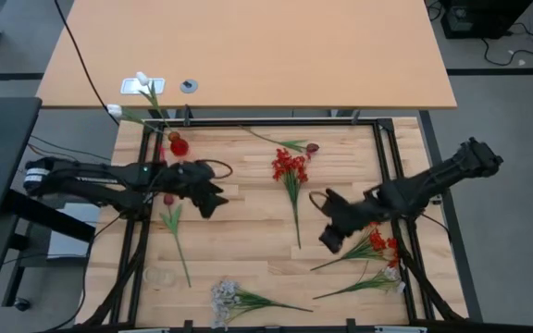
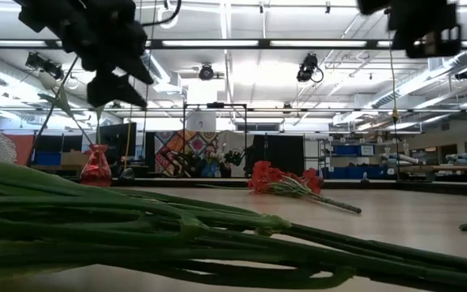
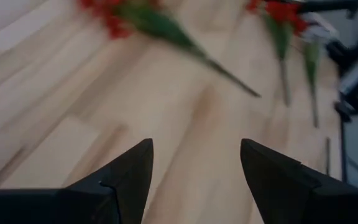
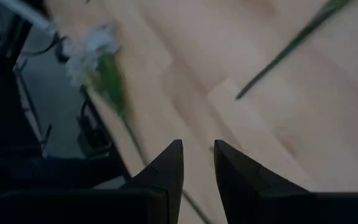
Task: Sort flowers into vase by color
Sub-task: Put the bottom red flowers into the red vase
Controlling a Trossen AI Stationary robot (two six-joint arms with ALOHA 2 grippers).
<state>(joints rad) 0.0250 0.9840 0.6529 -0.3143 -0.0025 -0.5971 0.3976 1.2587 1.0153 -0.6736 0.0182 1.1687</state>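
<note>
On the desk (image 1: pixel 248 217): artificial flowers lie scattered over the pale wood, none of them held.
Left pincer (image 1: pixel 213 202): raised over the desk's left-centre part, fingers (image 3: pixel 129 177) partly open, nothing between them.
Right pincer (image 1: pixel 329 239): raised over the right-centre part, fingers (image 4: pixel 166 168) a narrow gap apart, grasping nothing.
Red cluster stem (image 1: pixel 290 176): lies in the middle, between the two pincers, blossoms toward the far edge, stalk running toward the near edge; touching neither pincer.
Second red cluster (image 1: pixel 382 243): just beside the right pincer on its outer side, near the desk's right edge.
White blooms (image 1: pixel 228 298): at the near edge, well apart from both pincers.
Maroon tulip bud (image 1: pixel 168 200): near the left pincer, on its outer side, stalk reaching toward the near edge.
Another maroon bud (image 1: pixel 312 148): by the far edge, on a green stalk.
Red vase (image 1: pixel 179 144): far left corner, beyond the left pincer.
White flower (image 1: pixel 143 81): stands up by the far left corner.
</note>
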